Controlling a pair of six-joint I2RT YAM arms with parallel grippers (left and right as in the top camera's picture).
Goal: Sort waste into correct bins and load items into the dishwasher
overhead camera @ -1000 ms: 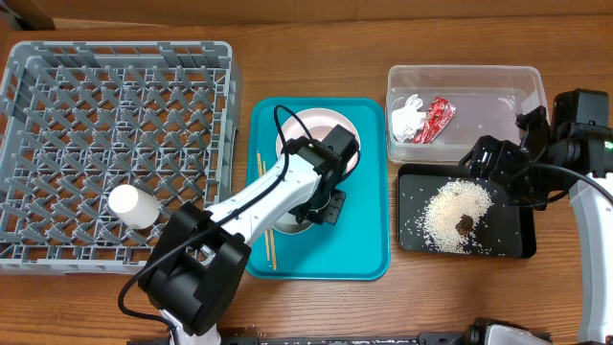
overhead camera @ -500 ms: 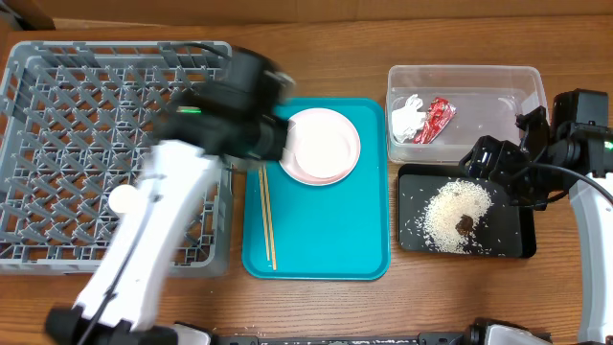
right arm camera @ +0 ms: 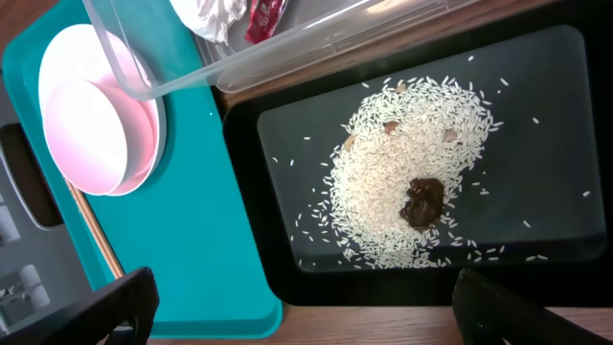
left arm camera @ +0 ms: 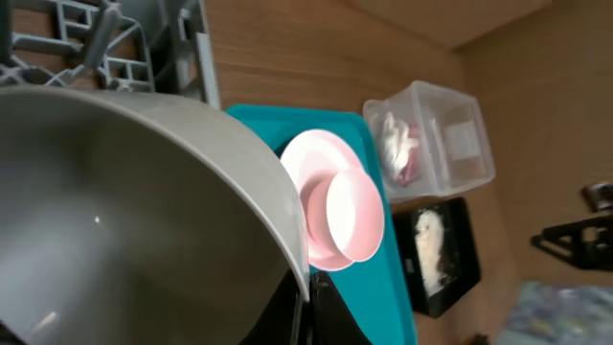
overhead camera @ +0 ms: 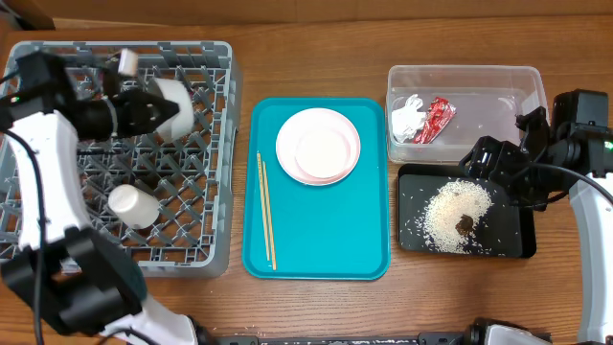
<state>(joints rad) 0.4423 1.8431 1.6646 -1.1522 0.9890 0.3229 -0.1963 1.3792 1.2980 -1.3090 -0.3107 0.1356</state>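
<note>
My left gripper (overhead camera: 144,113) is shut on the rim of a white cup (overhead camera: 174,103) and holds it tilted above the back of the grey dish rack (overhead camera: 215,144). In the left wrist view the cup (left arm camera: 124,211) fills the left side, with the jaws (left arm camera: 308,287) pinching its edge. Another white cup (overhead camera: 134,204) lies in the rack. The white plate (overhead camera: 287,144) with the pinkish bowl (overhead camera: 326,150) on it and the chopsticks (overhead camera: 265,211) lie on the teal tray (overhead camera: 330,240). My right gripper (overhead camera: 503,172) is open over the black tray (overhead camera: 512,244), which holds rice (right arm camera: 412,182) and a brown lump (right arm camera: 422,201).
The clear tub (overhead camera: 479,81) at the back right holds the white tissue (overhead camera: 407,117) and the red wrapper (overhead camera: 436,120). The black tray lies right in front of it. Bare wood runs between the rack and the teal tray and along the front edge.
My left arm has lifted a white cup off the teal tray and swung it left, over the back of the rack. The right arm has not moved.
</note>
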